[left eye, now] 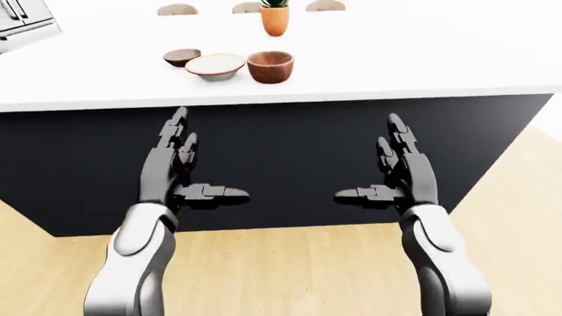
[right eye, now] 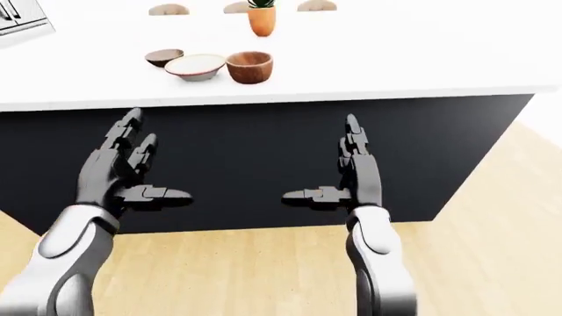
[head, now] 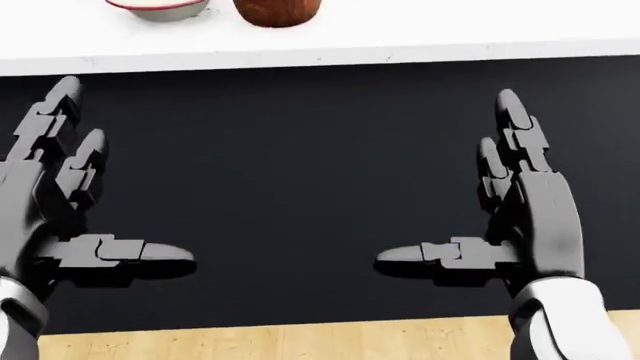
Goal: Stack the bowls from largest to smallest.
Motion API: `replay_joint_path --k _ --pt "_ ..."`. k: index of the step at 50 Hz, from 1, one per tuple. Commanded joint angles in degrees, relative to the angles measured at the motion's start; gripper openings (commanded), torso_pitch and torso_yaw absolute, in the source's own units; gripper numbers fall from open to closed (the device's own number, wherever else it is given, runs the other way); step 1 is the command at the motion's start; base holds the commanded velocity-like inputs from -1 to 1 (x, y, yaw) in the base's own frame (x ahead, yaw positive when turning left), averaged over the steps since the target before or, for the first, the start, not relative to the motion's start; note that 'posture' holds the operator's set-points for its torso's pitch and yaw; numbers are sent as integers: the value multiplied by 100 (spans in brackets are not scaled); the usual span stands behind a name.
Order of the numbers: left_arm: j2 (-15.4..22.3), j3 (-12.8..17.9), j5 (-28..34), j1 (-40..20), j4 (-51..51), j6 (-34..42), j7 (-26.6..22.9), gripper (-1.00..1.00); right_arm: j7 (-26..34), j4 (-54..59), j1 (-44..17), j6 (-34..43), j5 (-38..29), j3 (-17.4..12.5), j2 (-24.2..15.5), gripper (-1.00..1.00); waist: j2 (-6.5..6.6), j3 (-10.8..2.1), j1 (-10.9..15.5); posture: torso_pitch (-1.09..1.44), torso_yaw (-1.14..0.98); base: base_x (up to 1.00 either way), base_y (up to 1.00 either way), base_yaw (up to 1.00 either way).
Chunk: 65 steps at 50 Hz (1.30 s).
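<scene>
Three bowls stand in a row on the white counter [left eye: 395,59] at the top of the left-eye view: a small dark brown bowl [left eye: 182,57] on the left, a wide pale bowl [left eye: 215,66] in the middle, a deep reddish-brown wooden bowl [left eye: 269,66] on the right. My left hand [left eye: 189,164] and right hand [left eye: 387,164] are both open and empty. They hang below the counter edge against its dark side panel, well short of the bowls.
An orange vase with a plant [left eye: 275,18] stands beyond the bowls. Chair backs [left eye: 177,9] show at the counter's far edge. The dark counter panel [left eye: 290,145] rises from a wooden floor [left eye: 290,276]. A steel appliance [left eye: 22,23] is at top left.
</scene>
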Motion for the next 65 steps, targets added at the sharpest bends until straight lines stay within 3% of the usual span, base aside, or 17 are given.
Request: replay_joint_path --k 1,6,9,15,25,28,31,33,37,40,44,46,57,59,60,61,65 --pt "105 131 -29 -194 -178 -21 35 100 18 -292 -189 -113 46 37 -5 100 -28 -64 3 0 0 38 54 0" --pt "174 162 -68 -291 -189 65 57 100 19 -430 -280 47 84 45 -21 100 255 3 -139 0 0 38 54 0" --pt "222 188 -108 -396 -284 256 78 100 -7 -560 -390 235 121 20 -47 100 876 -177 -130 0 0 38 54 0" --pt "298 217 -223 -627 -330 525 120 100 -24 -621 -513 343 208 -24 -75 100 369 -46 55 0 0 38 51 0" --pt "406 132 -189 -961 -320 787 180 100 -13 -712 -561 351 248 17 -108 100 315 -40 152 0 0 46 20 0" --pt "476 201 -194 -1035 -244 791 129 100 -41 -920 -654 574 263 3 -125 100 31 -75 258 0 0 65 44 0" --pt "554 282 -249 -1132 -305 940 115 100 -63 -1089 -787 793 309 -23 -148 100 -26 192 199 0 0 65 51 0" --pt "613 339 -311 -1227 -376 1080 120 100 -86 -1182 -837 900 335 -23 -155 100 -93 -58 94 0 0 65 52 0" --pt "789 591 -508 -1359 -501 1323 117 100 -132 -1529 -1032 1207 479 -79 -185 100 -158 -39 70 0 0 48 64 0" --pt "833 615 -599 -1328 -528 1321 155 100 -199 -1672 -1129 1348 533 -38 -202 100 47 -116 177 0 0 10 68 0" --pt "935 717 -730 -1377 -561 1403 190 100 -206 -1731 -1214 1404 588 -71 -228 100 638 -325 270 0 0 9 69 0" --pt "926 772 -860 -1404 -695 1544 254 100 -231 -1734 -1238 1339 685 -152 -209 100 646 -85 372 0 0 2 71 0" --pt "893 698 -1104 -1461 -724 1620 463 100 -182 -1572 -1125 1048 791 -143 -310 100 60 -113 174 0 0 1 62 0" --pt "900 666 -1134 -1475 -721 1618 503 100 -196 -1603 -1105 1064 831 -161 -292 100 -219 -210 148 0 0 1 58 0" --pt "907 664 -1150 -1503 -723 1641 521 100 -197 -1589 -1097 1044 840 -165 -291 100 7 -125 95 0 0 2 36 0" --pt "917 662 -1169 -1523 -735 1663 537 100 -194 -1578 -1087 1016 852 -170 -291 100 -98 -177 133 0 0 2 30 0" --pt "984 678 -1220 -1598 -697 1688 564 100 -186 -1588 -1114 988 960 -296 -369 100 154 -203 79 0 0 1 29 0"
